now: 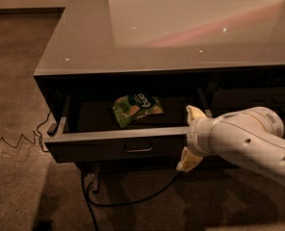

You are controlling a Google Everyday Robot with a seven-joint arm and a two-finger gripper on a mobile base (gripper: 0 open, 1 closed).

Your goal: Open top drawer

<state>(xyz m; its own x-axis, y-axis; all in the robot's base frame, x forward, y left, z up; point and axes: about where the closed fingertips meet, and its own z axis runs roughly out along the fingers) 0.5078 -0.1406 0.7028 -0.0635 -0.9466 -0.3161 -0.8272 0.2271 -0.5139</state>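
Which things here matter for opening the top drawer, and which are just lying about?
Job: top drawer, pulled out; its metal pull; hand at the drawer front's right end.
Lying about: green snack bag inside the drawer; black cable on the carpet; glossy countertop.

A crumpled green snack bag (135,109) lies in the pulled-out dark grey top drawer (99,150); the gripper (191,137), fingers (195,113) spread, straddles its front's right end.

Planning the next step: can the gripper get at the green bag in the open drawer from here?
Probably yes. The top drawer stands well open, the green bag lies uncovered inside, and the gripper sits at the front's right end. The countertop overhangs, so headroom looks tight.
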